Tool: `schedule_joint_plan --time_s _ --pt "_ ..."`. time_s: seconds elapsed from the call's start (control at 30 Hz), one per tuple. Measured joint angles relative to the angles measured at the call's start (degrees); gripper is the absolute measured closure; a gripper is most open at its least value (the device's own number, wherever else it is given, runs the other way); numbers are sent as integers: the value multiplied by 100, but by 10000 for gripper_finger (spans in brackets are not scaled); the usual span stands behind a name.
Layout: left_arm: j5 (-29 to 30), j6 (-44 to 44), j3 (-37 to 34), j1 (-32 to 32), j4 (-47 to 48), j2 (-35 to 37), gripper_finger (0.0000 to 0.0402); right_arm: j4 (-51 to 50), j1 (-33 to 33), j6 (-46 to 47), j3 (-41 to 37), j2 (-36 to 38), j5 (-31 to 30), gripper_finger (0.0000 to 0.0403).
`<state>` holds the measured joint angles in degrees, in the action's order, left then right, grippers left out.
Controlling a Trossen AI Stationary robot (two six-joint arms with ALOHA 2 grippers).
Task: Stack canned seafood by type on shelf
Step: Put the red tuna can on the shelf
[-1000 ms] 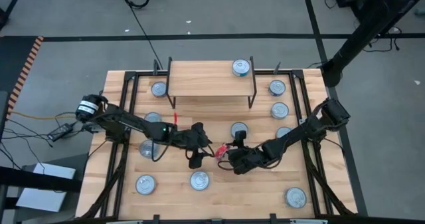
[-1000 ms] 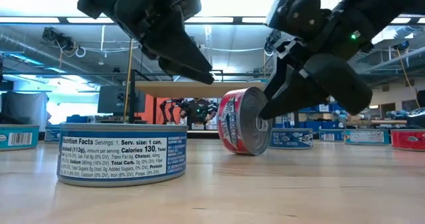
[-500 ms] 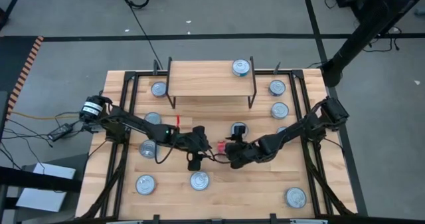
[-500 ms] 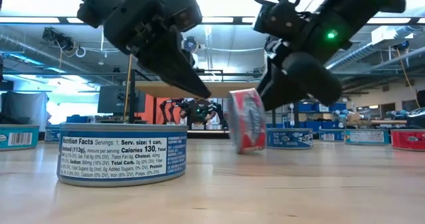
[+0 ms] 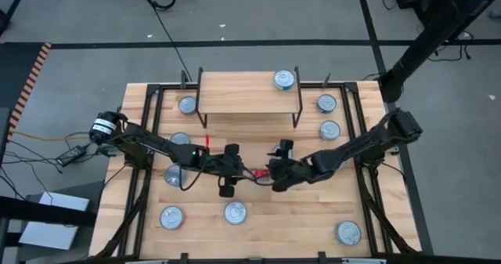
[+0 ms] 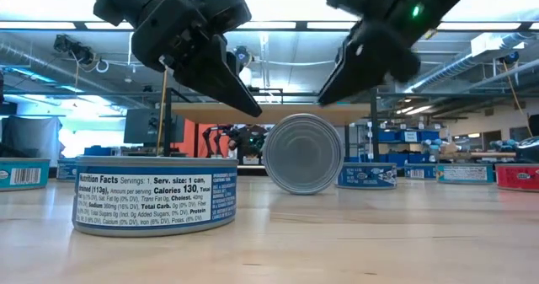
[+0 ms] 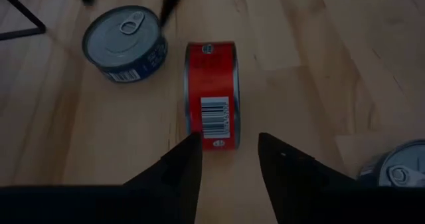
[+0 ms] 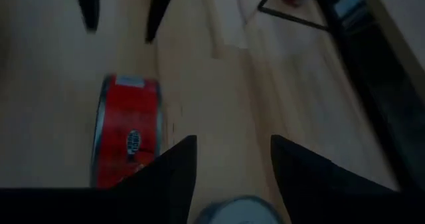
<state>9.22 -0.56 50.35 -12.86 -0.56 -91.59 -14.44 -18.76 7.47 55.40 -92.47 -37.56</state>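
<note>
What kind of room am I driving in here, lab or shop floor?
Probably a robotics lab or open workshop: exposed ceiling ducts with strip lights, taped lines and loose cables on the grey floor, and equipment benches beyond the slatted table.

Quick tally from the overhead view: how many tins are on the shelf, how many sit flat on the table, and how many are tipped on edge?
Tins on the shelf: 1
Tins flat on the table: 9
Red tin on its edge: 1
Total: 11 in view; the arms may hide more.
</note>
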Motion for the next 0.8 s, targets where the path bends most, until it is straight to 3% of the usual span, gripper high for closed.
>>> schedule_joint_plan --time_s 0.2,0.47,0.8 --pt "88 0 0 0 -29 0 251 -207 -208 941 7 384 863 167" --pt "463 127 -75 9 -135 0 251 146 -355 1061 0 -242 807 122" --pt "462 358 -1422 12 -2871 24 251 406 -129 1103 2 -405 984 114"
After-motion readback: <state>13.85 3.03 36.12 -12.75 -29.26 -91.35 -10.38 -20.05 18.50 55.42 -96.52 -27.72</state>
